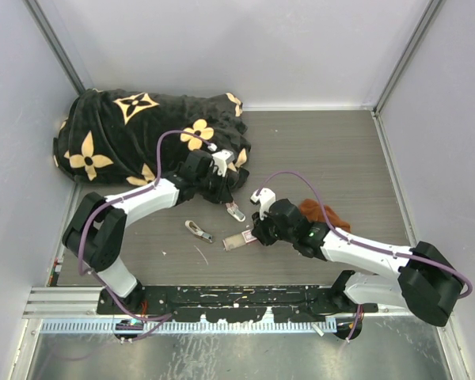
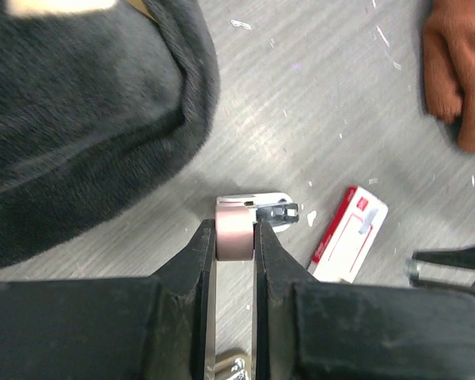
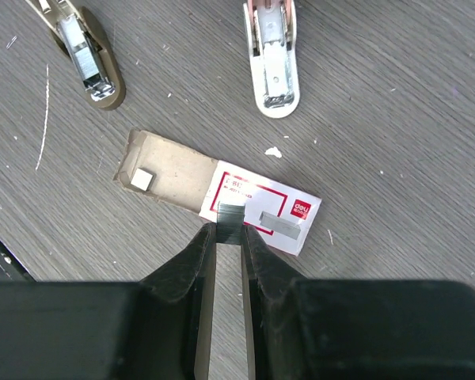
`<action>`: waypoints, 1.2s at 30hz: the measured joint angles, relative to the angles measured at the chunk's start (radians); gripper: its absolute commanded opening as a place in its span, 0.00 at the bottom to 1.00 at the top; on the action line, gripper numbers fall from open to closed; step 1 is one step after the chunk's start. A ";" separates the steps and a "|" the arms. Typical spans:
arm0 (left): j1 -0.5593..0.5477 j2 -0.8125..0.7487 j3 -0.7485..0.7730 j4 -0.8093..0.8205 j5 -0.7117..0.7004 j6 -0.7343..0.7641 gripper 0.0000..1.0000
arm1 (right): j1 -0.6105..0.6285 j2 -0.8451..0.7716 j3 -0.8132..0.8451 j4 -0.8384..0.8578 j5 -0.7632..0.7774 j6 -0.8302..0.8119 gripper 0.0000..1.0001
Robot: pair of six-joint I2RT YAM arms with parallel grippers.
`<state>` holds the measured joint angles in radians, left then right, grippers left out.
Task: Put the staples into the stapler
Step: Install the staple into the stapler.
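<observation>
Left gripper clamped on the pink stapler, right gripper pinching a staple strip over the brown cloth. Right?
No: the right gripper pinches the staple strip over the white box, not the cloth, per the right wrist view. The left gripper on the stapler is correct.

- A dark grey wood-grain table top carries everything.
- A black plush blanket with yellow flower motifs is heaped in its far left corner.
- A rust-brown fuzzy cloth lies right of centre.
- A pale pink and white plastic mini stapler lies mid-table, its metal inner part facing up.
- A tan mini stapler lies to its left, apart.
- A small flat white cardboard box with a red label lies nearer the arms. Its brownish tray is slid out and holds a small silvery block of staples.
- A thin pale sliver lies left of the box.
</observation>
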<state>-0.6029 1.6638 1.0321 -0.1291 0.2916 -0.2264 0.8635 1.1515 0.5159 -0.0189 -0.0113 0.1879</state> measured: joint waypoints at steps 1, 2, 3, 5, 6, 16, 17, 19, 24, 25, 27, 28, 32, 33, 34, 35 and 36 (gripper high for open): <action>0.000 -0.010 0.000 -0.020 0.017 0.027 0.00 | 0.000 -0.002 0.000 0.000 -0.005 -0.008 0.12; 0.000 -0.016 0.000 -0.035 0.033 0.047 0.00 | 0.000 -0.002 0.002 -0.001 -0.012 -0.018 0.12; 0.000 -0.021 0.000 -0.046 0.049 0.063 0.00 | 0.000 0.000 0.003 -0.003 -0.018 -0.028 0.12; 0.000 -0.026 0.000 -0.061 0.091 0.094 0.00 | 0.000 0.002 0.006 -0.006 -0.034 -0.043 0.12; 0.000 -0.026 0.000 -0.068 0.112 0.108 0.00 | 0.000 0.004 0.008 -0.006 -0.040 -0.049 0.12; 0.010 -0.008 -0.002 -0.079 0.255 0.137 0.00 | 0.000 0.063 0.027 0.053 -0.066 -0.077 0.12; 0.012 -0.008 -0.003 -0.076 0.262 0.136 0.00 | 0.000 0.074 0.030 0.059 -0.066 -0.077 0.12; 0.018 -0.007 -0.004 -0.063 0.278 0.134 0.00 | 0.000 0.101 0.036 0.077 -0.066 -0.077 0.11; 0.023 0.000 -0.006 -0.046 0.293 0.132 0.00 | 0.000 0.153 0.056 0.113 -0.065 -0.076 0.11; 0.024 0.002 -0.006 -0.045 0.294 0.132 0.00 | 0.000 0.160 0.061 0.119 -0.064 -0.076 0.12; 0.024 0.002 -0.008 -0.044 0.297 0.130 0.00 | 0.000 0.170 0.070 0.125 -0.060 -0.076 0.11; 0.024 0.002 -0.008 -0.043 0.297 0.130 0.00 | 0.000 0.174 0.075 0.126 -0.056 -0.076 0.11; 0.024 0.002 -0.008 -0.043 0.298 0.130 0.00 | 0.000 0.190 0.088 0.129 -0.040 -0.076 0.11; 0.024 0.002 -0.008 -0.043 0.298 0.130 0.00 | 0.000 0.193 0.089 0.128 -0.034 -0.076 0.11; 0.024 0.002 -0.008 -0.042 0.299 0.130 0.00 | 0.000 0.196 0.091 0.126 -0.029 -0.076 0.11; 0.024 0.002 -0.008 -0.042 0.299 0.130 0.00 | 0.000 0.201 0.096 0.122 -0.023 -0.076 0.11; 0.024 0.002 -0.008 -0.042 0.299 0.130 0.00 | 0.000 0.208 0.100 0.122 -0.018 -0.076 0.11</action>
<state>-0.5793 1.6657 1.0241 -0.1711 0.5903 -0.0967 0.8635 1.3594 0.6163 0.1028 -0.0296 0.1120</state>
